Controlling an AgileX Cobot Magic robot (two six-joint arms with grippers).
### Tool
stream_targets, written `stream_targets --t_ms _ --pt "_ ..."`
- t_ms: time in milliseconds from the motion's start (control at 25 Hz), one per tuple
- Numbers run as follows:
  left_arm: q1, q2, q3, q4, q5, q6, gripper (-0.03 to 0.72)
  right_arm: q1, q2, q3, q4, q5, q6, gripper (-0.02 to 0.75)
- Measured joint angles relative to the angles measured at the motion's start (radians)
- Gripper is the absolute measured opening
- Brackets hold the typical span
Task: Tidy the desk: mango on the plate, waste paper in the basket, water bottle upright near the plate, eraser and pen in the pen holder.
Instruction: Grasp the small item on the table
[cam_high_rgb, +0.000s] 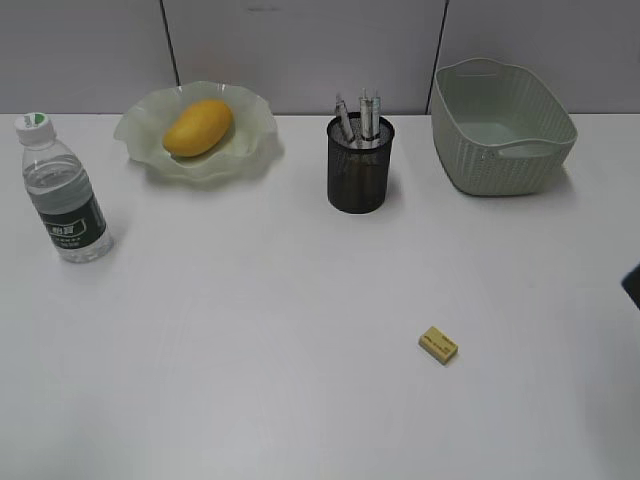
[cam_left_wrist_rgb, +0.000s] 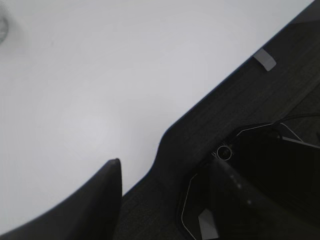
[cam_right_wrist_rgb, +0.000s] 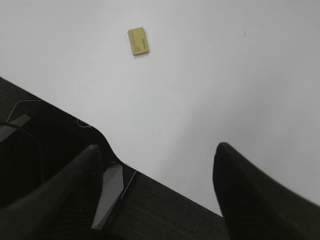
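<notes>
**Inspector:** Four items were found already in place, read from left to right. The water bottle (cam_high_rgb: 62, 190) was observed upright at the far left of the desk (cam_high_rgb: 250, 340), near the plate (cam_high_rgb: 140, 135). The mango (cam_high_rgb: 198, 127) was seen lying in the plate. Pens were noted standing in the pen holder (cam_high_rgb: 359, 170), and the basket (cam_high_rgb: 502, 125) was recorded at the far right. Whether the waste paper was inside it could not be told.

**Reviewer:** What was left outstanding?

**Inspector:** Only the eraser (cam_high_rgb: 438, 345) was found loose, flat on the desk right of centre and well apart from the pen holder. Its long axis was seen to run slantwise, down toward the right.

**Reviewer:** Which arm was judged nearer?

**Inspector:** The right one. In the right wrist view the eraser (cam_right_wrist_rgb: 138, 40) was seen ahead of the right gripper (cam_right_wrist_rgb: 165, 165) and to its left, with bare desk between. The jaws were recorded wide apart and nothing was held.

**Reviewer:** And the left?

**Inspector:** The left gripper (cam_left_wrist_rgb: 165, 172) was shown parted and empty, over the desk edge. No eraser was shown in that view. Neither gripper was clearly visible in the exterior view, so only the wrist views could be relied on for them.
</notes>
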Motion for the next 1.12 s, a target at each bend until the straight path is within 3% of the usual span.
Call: stream_targets --t_ms 320,720,1120 --pt "0.000 0.000 -0.009 -0.001 -0.019 0.000 0.427 0.000 -0.328 0.217 0.001 -0.008 0.005 0.542" --pt "0.000 0.146 -0.099 -0.033 -0.256 0.005 0.427 0.000 -0.720 0.363 -0.047 0.003 0.042 0.543" --pt "-0.013 0.593 -0.275 -0.209 -0.350 0.236 0.427 0.000 -0.861 0.416 -0.084 0.049 0.054 0.541"
